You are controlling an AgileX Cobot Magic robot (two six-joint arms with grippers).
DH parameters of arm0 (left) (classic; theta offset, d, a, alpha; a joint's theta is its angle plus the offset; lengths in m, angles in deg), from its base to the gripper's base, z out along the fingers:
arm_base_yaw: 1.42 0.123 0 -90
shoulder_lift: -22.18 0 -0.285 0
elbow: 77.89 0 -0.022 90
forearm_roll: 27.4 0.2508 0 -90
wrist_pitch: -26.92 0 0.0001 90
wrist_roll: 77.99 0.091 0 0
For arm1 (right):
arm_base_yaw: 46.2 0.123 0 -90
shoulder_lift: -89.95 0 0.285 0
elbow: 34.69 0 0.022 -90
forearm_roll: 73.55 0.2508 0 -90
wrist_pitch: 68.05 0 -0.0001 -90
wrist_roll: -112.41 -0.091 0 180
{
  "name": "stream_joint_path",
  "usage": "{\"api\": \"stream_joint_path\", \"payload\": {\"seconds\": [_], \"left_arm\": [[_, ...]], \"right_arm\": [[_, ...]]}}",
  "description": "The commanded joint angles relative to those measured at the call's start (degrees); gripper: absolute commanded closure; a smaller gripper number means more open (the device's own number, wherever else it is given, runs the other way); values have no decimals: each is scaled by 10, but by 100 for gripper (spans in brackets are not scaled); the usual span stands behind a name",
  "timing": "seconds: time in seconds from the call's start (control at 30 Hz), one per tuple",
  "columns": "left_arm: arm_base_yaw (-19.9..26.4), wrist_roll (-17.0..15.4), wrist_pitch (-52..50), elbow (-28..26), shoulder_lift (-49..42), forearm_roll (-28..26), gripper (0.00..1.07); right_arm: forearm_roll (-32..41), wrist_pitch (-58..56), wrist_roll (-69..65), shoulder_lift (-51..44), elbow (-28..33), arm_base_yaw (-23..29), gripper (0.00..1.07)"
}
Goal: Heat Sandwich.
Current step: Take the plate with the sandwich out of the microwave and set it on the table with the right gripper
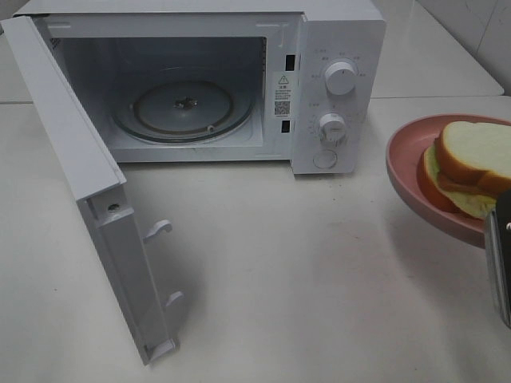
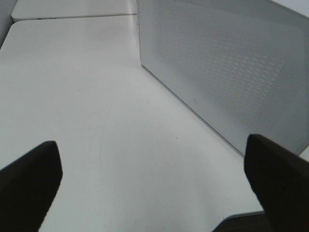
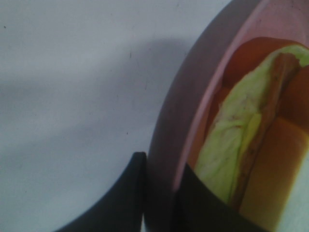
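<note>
The sandwich point(image 1: 471, 163), pale bread with green lettuce and orange filling, lies on a round pink plate point(image 1: 407, 171) at the right edge of the exterior view. My right gripper point(image 1: 499, 239) is shut on the near rim of that plate point(image 3: 193, 96), one finger point(image 3: 120, 203) under it and the other inside beside the sandwich point(image 3: 231, 154). The plate casts a shadow on the table and looks lifted. The white microwave point(image 1: 335, 80) stands at the back with its door point(image 1: 88, 183) swung wide to the left and its glass turntable point(image 1: 184, 108) bare. My left gripper point(image 2: 154, 183) is open, holding nothing, near the door's dotted panel point(image 2: 227, 72).
The open door juts forward across the left part of the white table point(image 1: 303, 271), with latch hooks point(image 1: 160, 230) on its inner edge. Two knobs point(image 1: 341, 78) sit on the microwave's right panel. A seam to another table point(image 2: 72, 17) runs behind.
</note>
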State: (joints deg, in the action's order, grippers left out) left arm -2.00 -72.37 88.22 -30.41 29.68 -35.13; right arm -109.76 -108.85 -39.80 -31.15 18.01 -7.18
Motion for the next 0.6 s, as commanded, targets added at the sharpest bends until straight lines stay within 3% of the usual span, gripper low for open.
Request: {"api": "stream_joint_path", "payload": {"seconds": [0.03, 0.6], "left_arm": [[3, -1, 2, 0, -9, -5, 9], [3, -1, 2, 0, -9, -5, 9]], "right_arm": [[-47, -25, -70, -3, -2, -3, 107], [-94, -79, -289, 39, -15, -3, 107]]}}
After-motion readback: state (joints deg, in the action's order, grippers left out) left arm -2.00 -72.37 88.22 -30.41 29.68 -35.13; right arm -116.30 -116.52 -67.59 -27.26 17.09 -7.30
